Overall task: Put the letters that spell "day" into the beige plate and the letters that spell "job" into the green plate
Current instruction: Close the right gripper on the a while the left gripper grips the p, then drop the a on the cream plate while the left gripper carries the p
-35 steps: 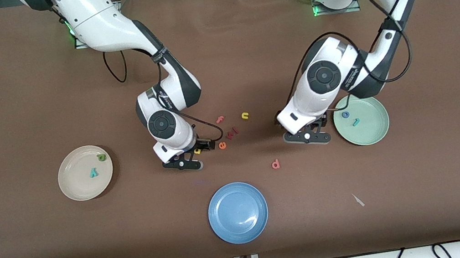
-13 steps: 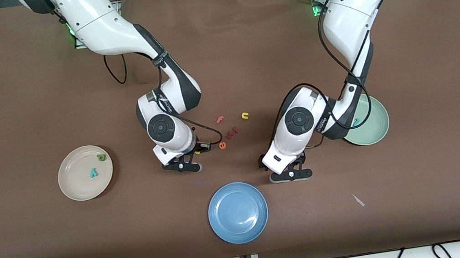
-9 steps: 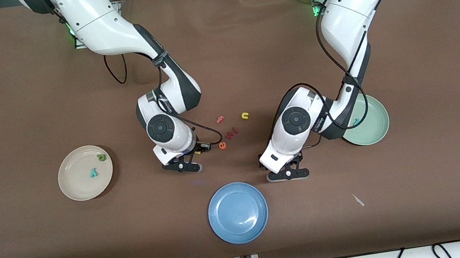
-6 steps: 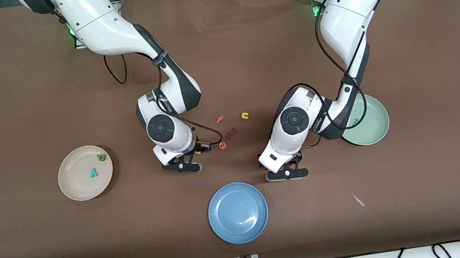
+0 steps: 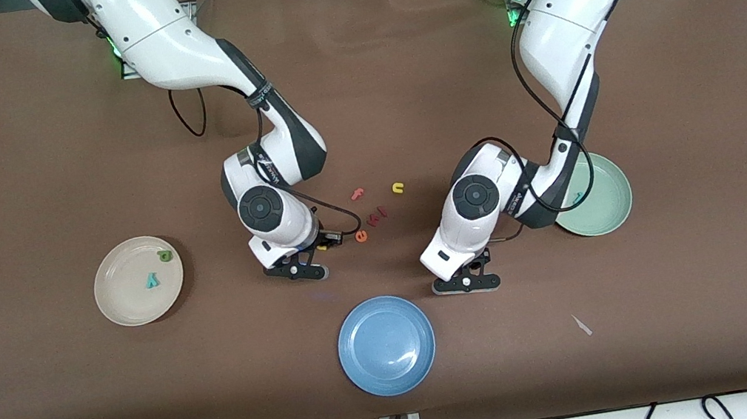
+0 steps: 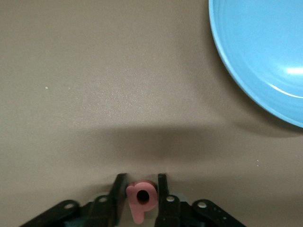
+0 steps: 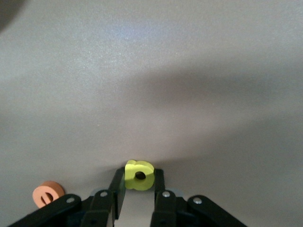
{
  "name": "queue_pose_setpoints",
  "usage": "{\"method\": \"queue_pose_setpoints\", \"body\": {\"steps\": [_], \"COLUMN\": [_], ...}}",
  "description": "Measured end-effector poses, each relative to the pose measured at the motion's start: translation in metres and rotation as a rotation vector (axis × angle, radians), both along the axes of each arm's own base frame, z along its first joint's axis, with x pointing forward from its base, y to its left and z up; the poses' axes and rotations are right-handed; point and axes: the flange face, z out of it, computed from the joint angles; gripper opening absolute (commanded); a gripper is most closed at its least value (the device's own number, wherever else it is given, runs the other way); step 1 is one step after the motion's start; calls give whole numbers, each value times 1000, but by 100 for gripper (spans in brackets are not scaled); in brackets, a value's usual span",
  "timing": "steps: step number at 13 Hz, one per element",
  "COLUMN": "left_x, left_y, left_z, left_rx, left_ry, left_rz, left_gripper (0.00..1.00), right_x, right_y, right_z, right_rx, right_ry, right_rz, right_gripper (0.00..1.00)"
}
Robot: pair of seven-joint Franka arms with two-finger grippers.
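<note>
Both grippers down at the brown table [image 5: 7, 170], each pinching one foam letter.

Three plates lie well apart: the blue plate [image 5: 387, 344] nearest the front camera, the beige plate [image 5: 138, 280] toward the right arm's end, the green plate [image 5: 601, 203] toward the left arm's end and partly covered by the left arm. The left gripper [image 6: 140, 195], down beside the blue plate, has its fingers drawn in against the pink stem-and-bowl letter [image 6: 141, 198]. The right gripper [image 7: 138, 185], near the table's middle, is pinched on the yellow "a" [image 7: 138, 175], just beside the orange "e" [image 5: 361, 236]. The beige plate holds the teal "y" [image 5: 151, 280] and the dark green stem-and-bowl letter [image 5: 164, 255]. A teal letter [image 5: 577, 197] shows in the green plate. Loose red letters [image 5: 374, 215], another red letter [image 5: 357, 194] and a yellow "u" [image 5: 398, 187] lie farther from the camera than the "e".
</note>
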Motion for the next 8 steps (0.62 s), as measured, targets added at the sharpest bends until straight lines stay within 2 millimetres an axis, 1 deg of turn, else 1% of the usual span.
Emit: {"method": "queue_pose_setpoints", "body": {"steps": [2,3,5,6,8], "left_x": [0,0,0,0,3], "left_y": [0,-1,-2,-2,0], "left_z": [0,0,1,3,12], "left_rx": [0,-1,-3,-4,4], "left_ry": [0,0,-1,-3,0], "left_rz": [1,1,0,0,4], "left_gripper": [0,0,0,0,0], "right_x": [9,15,27,33,44], "right_y": [-12,-20,-41,-56,-96], "right_z": [5,10,26,38,60], "right_rx": [-6,-10,-27,-38,-68], "right_ry": [13,28,52,64,100], "right_rz": [-16,-21,19,62,151], "right_gripper": [20,17,17,17,16]}}
